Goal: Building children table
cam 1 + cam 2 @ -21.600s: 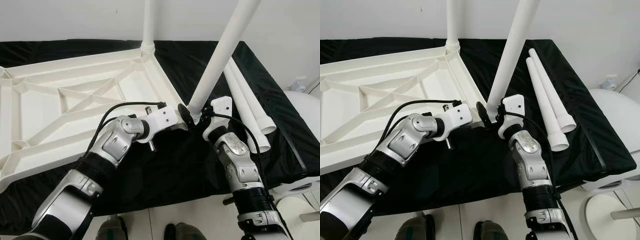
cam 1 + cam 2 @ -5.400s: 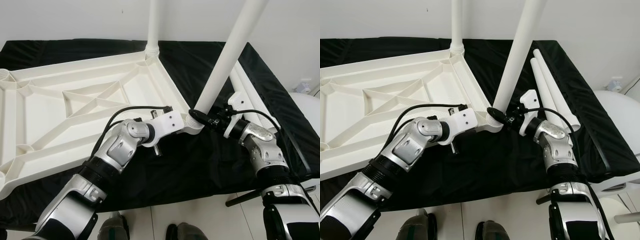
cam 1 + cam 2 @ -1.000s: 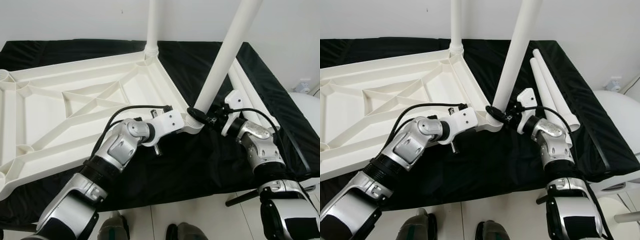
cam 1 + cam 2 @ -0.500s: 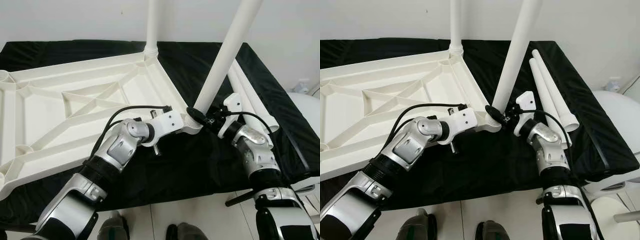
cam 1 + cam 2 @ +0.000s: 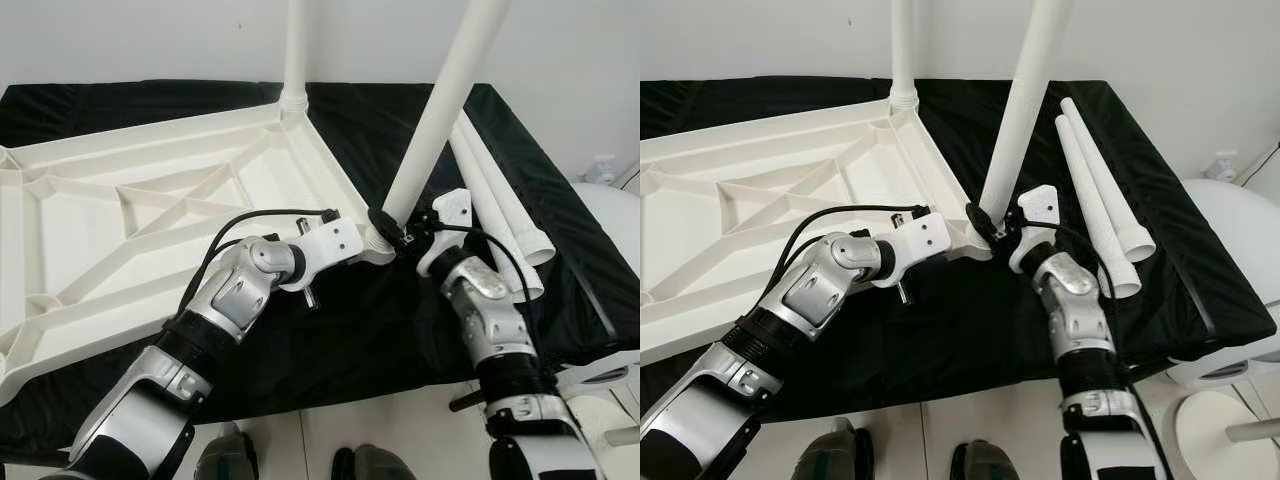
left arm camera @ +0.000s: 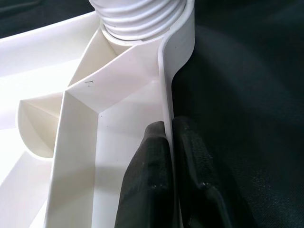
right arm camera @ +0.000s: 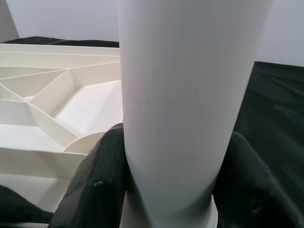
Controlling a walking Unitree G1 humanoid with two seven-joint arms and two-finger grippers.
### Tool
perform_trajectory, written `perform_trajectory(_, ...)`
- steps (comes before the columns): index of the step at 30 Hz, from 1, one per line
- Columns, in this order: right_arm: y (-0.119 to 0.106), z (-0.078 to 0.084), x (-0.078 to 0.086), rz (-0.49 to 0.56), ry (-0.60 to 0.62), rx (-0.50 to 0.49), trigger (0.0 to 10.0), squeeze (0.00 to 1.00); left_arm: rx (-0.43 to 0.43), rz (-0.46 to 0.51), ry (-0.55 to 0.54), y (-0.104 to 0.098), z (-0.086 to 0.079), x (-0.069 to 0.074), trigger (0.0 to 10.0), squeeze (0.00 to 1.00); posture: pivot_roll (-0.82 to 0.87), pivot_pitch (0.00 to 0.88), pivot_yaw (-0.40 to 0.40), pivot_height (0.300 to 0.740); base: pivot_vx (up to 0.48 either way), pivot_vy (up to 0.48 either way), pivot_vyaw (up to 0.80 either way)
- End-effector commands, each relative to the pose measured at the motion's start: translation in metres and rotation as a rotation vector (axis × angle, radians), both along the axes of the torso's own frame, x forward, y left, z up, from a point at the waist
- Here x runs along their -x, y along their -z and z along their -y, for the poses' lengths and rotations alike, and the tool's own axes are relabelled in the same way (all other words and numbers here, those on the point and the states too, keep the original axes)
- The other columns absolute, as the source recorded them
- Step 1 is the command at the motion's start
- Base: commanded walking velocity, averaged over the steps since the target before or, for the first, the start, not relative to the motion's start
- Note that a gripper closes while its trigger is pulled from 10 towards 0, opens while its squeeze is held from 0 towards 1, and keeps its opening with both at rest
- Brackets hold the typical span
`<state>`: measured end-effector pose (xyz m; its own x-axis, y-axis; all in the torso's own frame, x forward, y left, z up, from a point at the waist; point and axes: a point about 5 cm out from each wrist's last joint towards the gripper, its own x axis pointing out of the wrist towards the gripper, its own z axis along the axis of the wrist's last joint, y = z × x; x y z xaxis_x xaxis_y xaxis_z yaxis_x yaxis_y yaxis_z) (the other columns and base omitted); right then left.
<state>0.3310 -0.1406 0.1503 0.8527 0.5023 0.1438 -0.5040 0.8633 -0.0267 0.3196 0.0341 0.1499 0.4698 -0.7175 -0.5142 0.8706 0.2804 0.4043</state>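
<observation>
With my right claw [image 5: 985, 222] clamped on the leg [image 5: 1018, 112] at center frame and my left claw [image 6: 168, 156] pinching the tabletop [image 5: 150, 200] rim, a crooked twist could cross-thread the corner socket.

two silver arms with black joint bands, white wrist housings, looping black cables; a steel pin on the left wrist.

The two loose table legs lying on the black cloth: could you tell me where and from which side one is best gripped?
Grip the nearer loose leg at mid-shaft, coming from above with the fingers straddling its width. It lies flat on the black cloth touching the second leg, so the side is blocked; the flared end offers a poorer hold.
</observation>
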Motion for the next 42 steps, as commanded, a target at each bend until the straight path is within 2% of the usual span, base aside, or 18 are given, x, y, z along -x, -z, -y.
perform_trajectory(1, -0.006, -0.016, 0.002, 0.022, -0.022, -0.029, 10.0, 0.0, 0.011, 0.027, 0.057, -0.005, 0.013, 0.005, 10.0, 0.0, 0.0, 0.056, -0.029, 0.74, 0.0, 0.0, 0.0)
perform_trajectory(9, -0.012, -0.038, 0.01, 0.043, 0.099, -0.085, 10.0, 0.0, 0.009, 0.024, 0.054, -0.005, 0.011, 0.005, 10.0, 0.0, 0.0, 0.063, -0.025, 0.74, 0.0, 0.0, 0.0)
perform_trajectory(12, -0.012, -0.041, 0.011, 0.045, 0.122, -0.084, 10.0, 0.0, 0.009, 0.024, 0.055, -0.005, 0.011, 0.005, 10.0, 0.0, -0.01, 0.064, -0.023, 0.74, 0.0, 0.0, 0.0)
perform_trajectory(14, -0.012, -0.044, 0.011, 0.03, 0.181, -0.096, 10.0, 0.0, 0.008, 0.025, 0.059, -0.005, 0.012, 0.005, 10.0, 0.0, -0.01, 0.066, -0.024, 0.74, 0.0, 0.0, 0.0)
perform_trajectory(15, -0.012, -0.044, 0.011, 0.03, 0.181, -0.096, 10.0, 0.0, 0.008, 0.025, 0.059, -0.005, 0.012, 0.005, 10.0, 0.0, -0.01, 0.066, -0.024, 0.74, 0.0, 0.0, 0.0)
perform_trajectory(16, -0.011, -0.046, 0.01, 0.025, 0.261, -0.092, 10.0, 0.0, 0.009, 0.026, 0.064, -0.006, 0.013, 0.005, 10.0, 0.0, -0.02, 0.068, -0.022, 0.74, 0.0, 0.0, 0.0)
perform_trajectory(17, -0.011, -0.046, 0.01, 0.021, 0.291, -0.097, 10.0, 0.0, 0.01, 0.026, 0.066, -0.006, 0.014, 0.005, 10.0, 0.0, -0.02, 0.068, -0.022, 0.74, 0.0, 0.0, 0.0)
perform_trajectory(28, -0.011, -0.04, 0.012, 0.004, 0.38, -0.1, 10.0, 0.0, 0.011, 0.026, 0.074, -0.006, 0.016, 0.005, 10.0, 0.0, -0.02, 0.062, -0.026, 0.74, 0.0, 0.0, 0.0)
perform_trajectory(29, -0.01, -0.04, 0.012, 0.0, 0.381, -0.1, 10.0, 0.2, 0.01, 0.027, 0.074, -0.006, 0.016, 0.005, 10.0, 0.0, -0.02, 0.064, -0.029, 0.74, 0.0, 0.0, 0.0)
perform_trajectory(30, -0.01, -0.04, 0.012, -0.004, 0.382, -0.101, 10.0, 0.2, 0.01, 0.027, 0.074, -0.006, 0.016, 0.005, 10.0, 0.0, -0.02, 0.064, -0.029, 0.74, 0.0, 0.0, 0.0)
perform_trajectory(31, -0.011, -0.04, 0.012, -0.004, 0.37, -0.109, 10.0, 1.0, 0.01, 0.027, 0.075, -0.006, 0.016, 0.005, 10.0, 0.0, -0.02, 0.066, -0.033, 0.74, 0.0, 0.0, 0.0)
perform_trajectory(36, -0.012, -0.035, 0.012, 0.008, 0.362, -0.09, 10.0, 1.0, 0.012, 0.023, 0.08, -0.005, 0.018, 0.007, 10.0, 0.0, -0.02, 0.072, -0.043, 0.74, 0.0, 0.0, 0.0)
perform_trajectory(37, -0.012, -0.034, 0.012, 0.013, 0.359, -0.085, 10.0, 0.85, 0.012, 0.023, 0.081, -0.005, 0.018, 0.007, 10.0, 0.0, -0.02, 0.072, -0.043, 0.74, 0.0, 0.0, 0.0)
perform_trajectory(38, -0.011, -0.034, 0.013, 0.009, 0.334, -0.085, 10.0, 0.0, 0.012, 0.021, 0.081, -0.004, 0.017, 0.008, 10.0, 0.0, -0.02, 0.063, -0.038, 0.74, 0.0, 0.0, 0.0)
perform_trajectory(42, -0.006, -0.032, 0.015, -0.016, 0.271, -0.082, 10.0, 0.0, 0.012, 0.018, 0.08, -0.002, 0.017, 0.009, 10.0, 0.0, -0.02, 0.057, -0.033, 0.74, 0.0, 0.0, 0.0)
